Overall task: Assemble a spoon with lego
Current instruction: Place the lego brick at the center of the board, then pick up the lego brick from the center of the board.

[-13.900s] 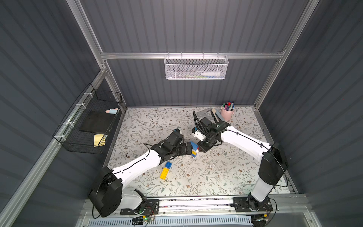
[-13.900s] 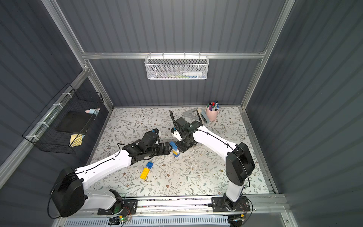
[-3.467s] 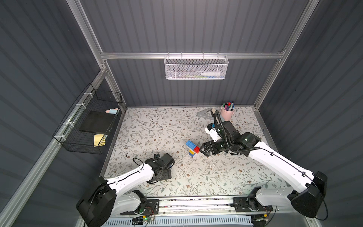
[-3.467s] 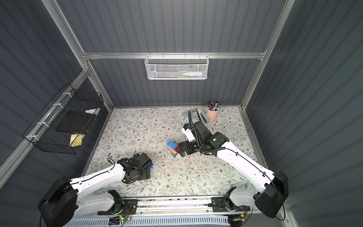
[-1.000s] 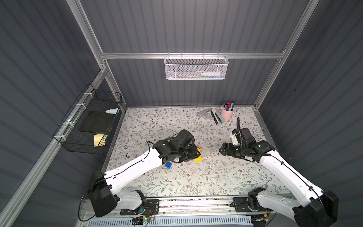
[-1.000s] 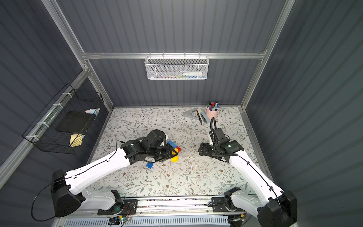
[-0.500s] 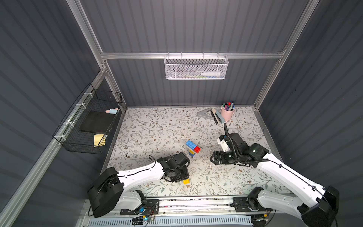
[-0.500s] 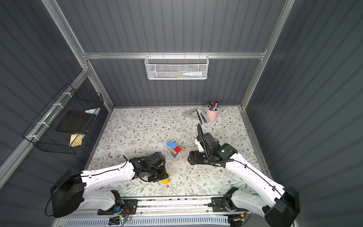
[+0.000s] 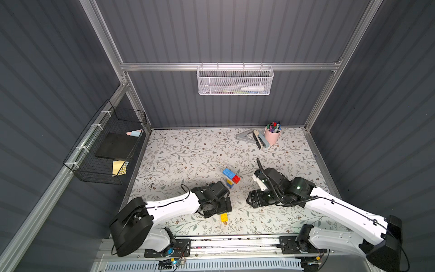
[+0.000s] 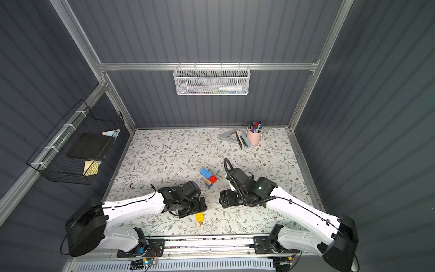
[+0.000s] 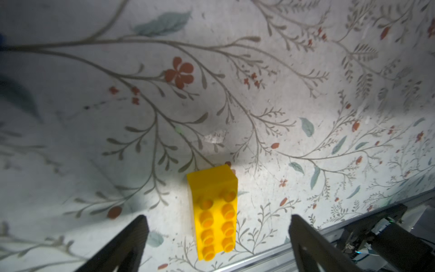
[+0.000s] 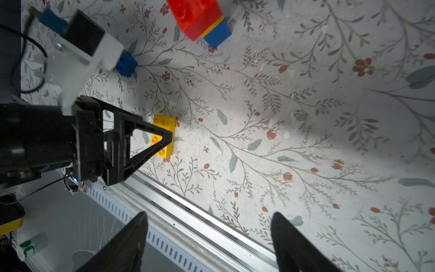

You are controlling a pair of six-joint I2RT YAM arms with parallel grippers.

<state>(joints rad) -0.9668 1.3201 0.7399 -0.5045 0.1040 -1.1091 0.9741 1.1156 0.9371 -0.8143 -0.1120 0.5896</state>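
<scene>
Jaws on the left arm stand spread wide and released, with a yellow brick (image 11: 214,212) lying studs-up on the tabletop (image 11: 282,82) between the two fingers (image 11: 131,240) and touching neither. In both top views this brick (image 9: 224,217) (image 10: 199,217) sits close to the front rail, just beside the tip of the left arm. The right jaws are likewise parted and grasp nothing; they hang well above the tabletop and point toward the left arm, and the right wrist view shows only bare floral surface and the rail between their fingers (image 12: 131,237). The part-built spoon (image 9: 231,177) sits near the middle of the tabletop, apart from both arms, with a blue oblong brick and a red brick uppermost and yellow and blue showing beneath them. In the right wrist view a small blue brick (image 12: 126,63) lies on the tabletop, partly hidden behind the left arm's white wrist mount. A pink cup of pens (image 9: 272,136) stands in the far right corner.
</scene>
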